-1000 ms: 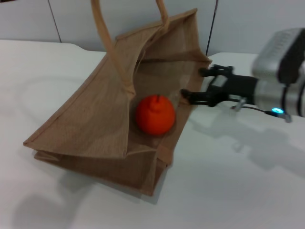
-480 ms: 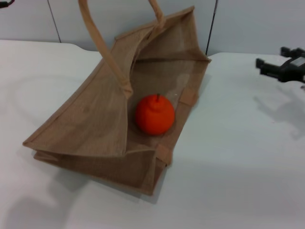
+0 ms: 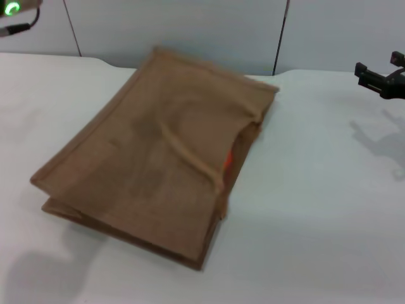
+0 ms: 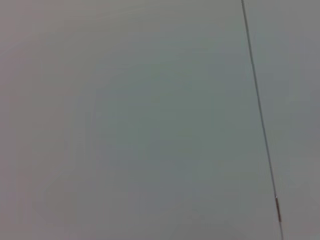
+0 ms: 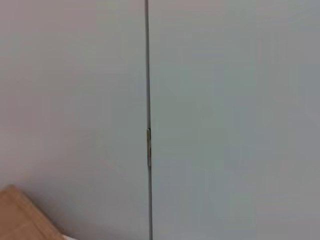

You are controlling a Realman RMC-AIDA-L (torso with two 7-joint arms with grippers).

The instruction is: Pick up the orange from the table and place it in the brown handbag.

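The brown handbag [image 3: 158,152] lies collapsed flat on the white table [image 3: 316,221], one tan handle [image 3: 190,155] lying across its top side. Only a thin sliver of the orange [image 3: 228,159] shows in the bag's opening on the right side; the rest is hidden under the fabric. My right gripper [image 3: 378,71] is open and empty, held above the table at the far right, well away from the bag. Part of my left arm [image 3: 18,14] with a green light shows at the top left corner. A corner of the bag shows in the right wrist view [image 5: 20,220].
A grey panelled wall [image 3: 190,25] with vertical seams stands behind the table. Both wrist views show mostly this wall. Bare tabletop lies to the right of the bag and in front of it.
The bag's raised side and handles have dropped, so the bag has collapsed flat over the orange. My right gripper has pulled back from the bag's opening to the far right.
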